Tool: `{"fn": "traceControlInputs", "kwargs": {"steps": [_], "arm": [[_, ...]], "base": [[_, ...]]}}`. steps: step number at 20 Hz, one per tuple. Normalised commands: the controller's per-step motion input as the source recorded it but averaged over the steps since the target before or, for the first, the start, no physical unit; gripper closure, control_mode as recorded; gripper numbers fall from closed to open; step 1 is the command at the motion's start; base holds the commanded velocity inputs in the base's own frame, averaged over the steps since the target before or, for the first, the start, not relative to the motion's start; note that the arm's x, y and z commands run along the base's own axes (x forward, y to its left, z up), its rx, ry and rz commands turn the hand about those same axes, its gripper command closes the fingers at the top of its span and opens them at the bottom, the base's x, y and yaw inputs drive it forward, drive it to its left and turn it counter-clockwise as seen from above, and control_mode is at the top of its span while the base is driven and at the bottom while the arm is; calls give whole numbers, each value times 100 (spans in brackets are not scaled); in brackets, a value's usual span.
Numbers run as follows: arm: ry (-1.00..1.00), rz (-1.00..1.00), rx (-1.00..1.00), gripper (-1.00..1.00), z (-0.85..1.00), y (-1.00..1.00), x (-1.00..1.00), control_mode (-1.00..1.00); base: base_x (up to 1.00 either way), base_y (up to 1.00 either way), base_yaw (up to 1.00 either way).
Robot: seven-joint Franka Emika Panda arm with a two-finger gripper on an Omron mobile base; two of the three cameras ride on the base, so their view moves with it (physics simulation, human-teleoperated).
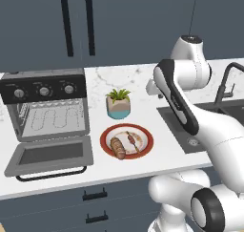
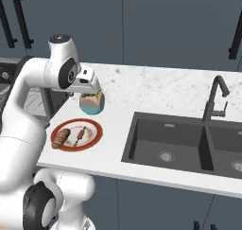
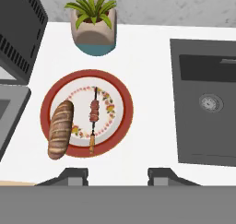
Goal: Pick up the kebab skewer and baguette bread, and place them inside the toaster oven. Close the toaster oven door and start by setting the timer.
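With the gripper (image 3: 117, 173) high above the plate (image 3: 120, 87), jaws apart and empty, drop straight onto the skewer (image 3: 94, 114), pinching across its meat, clear of the baguette (image 3: 60, 130).

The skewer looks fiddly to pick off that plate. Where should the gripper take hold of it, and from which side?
Probably grip the kebab skewer at its meat chunks, the thickest part, coming straight down from above. It lies flat on the plate, apart from the baguette bread; set the jaws across the thin stick.
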Motion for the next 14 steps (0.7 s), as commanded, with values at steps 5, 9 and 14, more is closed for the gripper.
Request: {"fn": "traceControlInputs", "kwargs": {"steps": [5, 9, 14], "arm": [[0, 0, 0, -100, 0, 0, 0, 100], [0, 0, 0, -100, 0, 0, 0, 100], [0, 0, 0, -100, 0, 0, 0, 100]], "base": [[-10, 0, 0], [-59, 41, -1], [-22, 72, -8]]}}
